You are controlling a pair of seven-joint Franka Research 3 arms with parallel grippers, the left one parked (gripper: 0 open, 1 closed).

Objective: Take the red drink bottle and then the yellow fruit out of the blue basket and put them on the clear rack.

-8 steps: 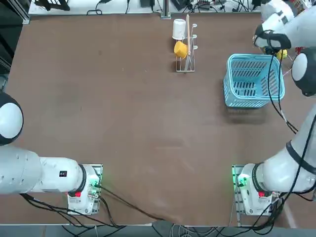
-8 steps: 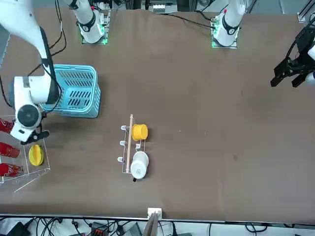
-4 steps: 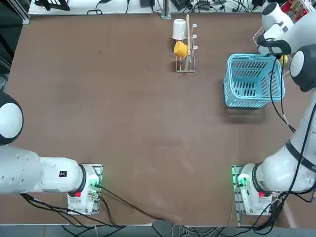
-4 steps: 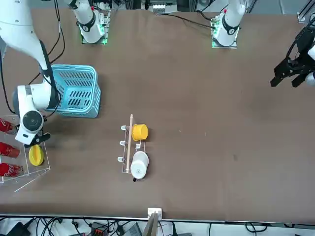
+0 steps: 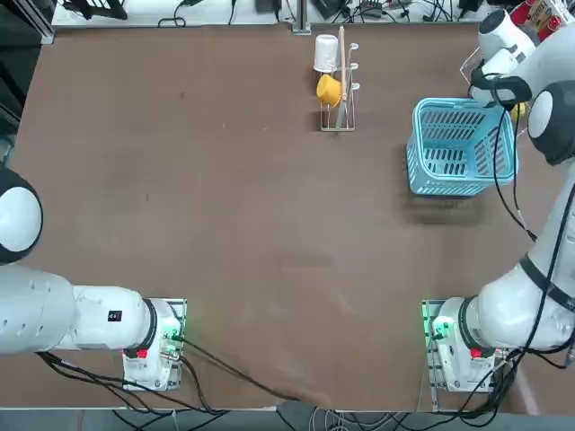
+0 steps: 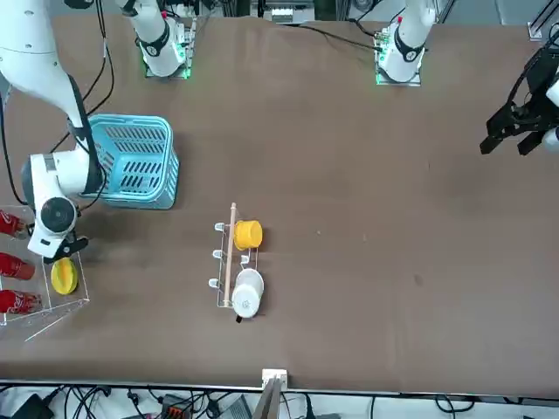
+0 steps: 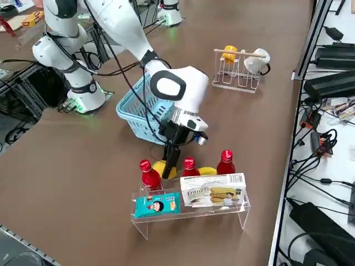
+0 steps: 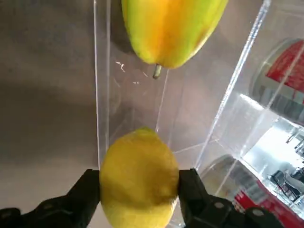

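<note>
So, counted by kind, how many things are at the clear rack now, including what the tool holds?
Red bottles: 3
Yellow fruits: 2 (small yellow fruit gripped in the right tool at the clear rack; larger yellow fruit on it)
Snack packs: 2
Total: 7

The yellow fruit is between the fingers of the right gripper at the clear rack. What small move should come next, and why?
Probably open the fingers and release it. In the wrist view the right gripper is shut on the yellow fruit, which sits right at the clear rack beside the larger pointed fruit. In the side view the gripper is down at the rack's back, and the blue basket looks empty.
</note>
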